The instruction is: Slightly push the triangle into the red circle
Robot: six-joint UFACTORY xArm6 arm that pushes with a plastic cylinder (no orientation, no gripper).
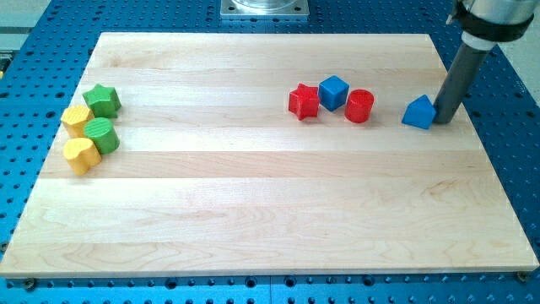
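**Pincer absent: a bare rod is doing the pushing, and a skewed nudge is the danger**

Pincer state is not something I can tell, since none is showing; I am working with only a dark rod, and my tip (442, 121) is sitting at the right of the frame, touching or just beside the right edge of the blue triangle (418, 112). The red circle (359, 105) is lying a little further left, apart from the triangle, with bare surface (270, 211) between them.

I am judging the risks as these. My tip is meeting the triangle low on its right side, so an off-centre push could be turning it and sending it past the circle toward the frame's top. Pushing too hard could be knocking the circle into the blue cube (334, 91) and the red star (304, 101) just left of it, scattering that row.
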